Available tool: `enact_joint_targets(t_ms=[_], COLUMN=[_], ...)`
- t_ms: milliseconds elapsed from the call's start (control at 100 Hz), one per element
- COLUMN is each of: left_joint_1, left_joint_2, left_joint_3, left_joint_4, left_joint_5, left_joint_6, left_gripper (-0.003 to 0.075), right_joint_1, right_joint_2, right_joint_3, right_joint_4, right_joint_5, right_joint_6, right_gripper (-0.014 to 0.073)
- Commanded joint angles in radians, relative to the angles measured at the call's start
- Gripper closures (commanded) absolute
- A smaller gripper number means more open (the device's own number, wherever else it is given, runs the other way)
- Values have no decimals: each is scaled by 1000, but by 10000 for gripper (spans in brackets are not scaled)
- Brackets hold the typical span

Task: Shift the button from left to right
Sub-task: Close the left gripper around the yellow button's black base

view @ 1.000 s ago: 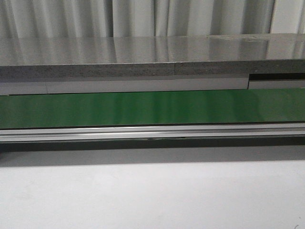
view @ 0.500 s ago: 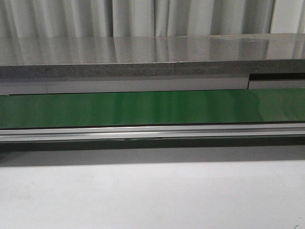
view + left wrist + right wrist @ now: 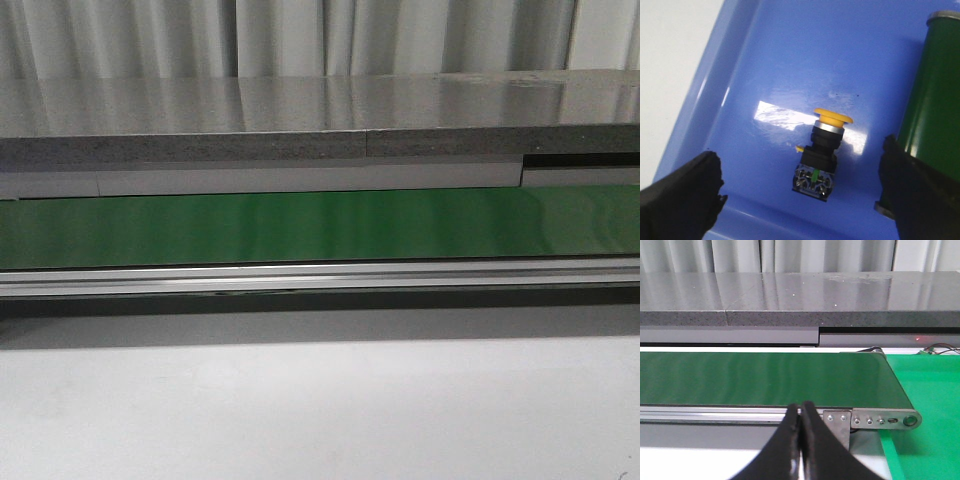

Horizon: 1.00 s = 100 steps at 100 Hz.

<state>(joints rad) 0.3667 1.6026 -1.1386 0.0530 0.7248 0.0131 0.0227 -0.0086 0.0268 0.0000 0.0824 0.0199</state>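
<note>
The button (image 3: 819,155), a yellow head on a black body with a small green mark, lies on its side in a blue tray (image 3: 765,65) in the left wrist view. My left gripper (image 3: 800,192) is open above it, with one black finger on each side of the button and neither touching it. My right gripper (image 3: 801,412) is shut and empty, its fingertips pressed together in front of the green conveyor belt (image 3: 765,377). Neither gripper nor the button shows in the front view.
One rounded end of the green conveyor belt is close to the left gripper's finger (image 3: 920,195). The green belt (image 3: 320,225) with its aluminium rail (image 3: 320,277) crosses the front view, with a grey stone counter (image 3: 320,120) behind. A green mat (image 3: 932,405) lies beyond the belt's end.
</note>
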Motion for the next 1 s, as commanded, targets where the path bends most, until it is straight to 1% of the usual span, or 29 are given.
enact_joint_targets(t_ms=[0,220,500,990], left_joint_1=[4,4,8,16], left_joint_2=[13,107,155,286], left_joint_3=[-33,-33,-33,-33], left_joint_4=[-26,-31,-33,-43], left_joint_5=[-52,-56,-97,-96], left_joint_6=[28,32,32,32], left_gripper=[101,101,101,106], right_joint_1=[-5,-5,-5,-5], right_joint_2=[-22,-22,-22,-22], right_joint_3=[-16,-16,-16,-16], right_joint_4=[-14,-14,-14,-14], right_joint_5=[-74,-74,-74,-74], right_joint_6=[1,1,1,1], right_gripper=[662,662,662,662])
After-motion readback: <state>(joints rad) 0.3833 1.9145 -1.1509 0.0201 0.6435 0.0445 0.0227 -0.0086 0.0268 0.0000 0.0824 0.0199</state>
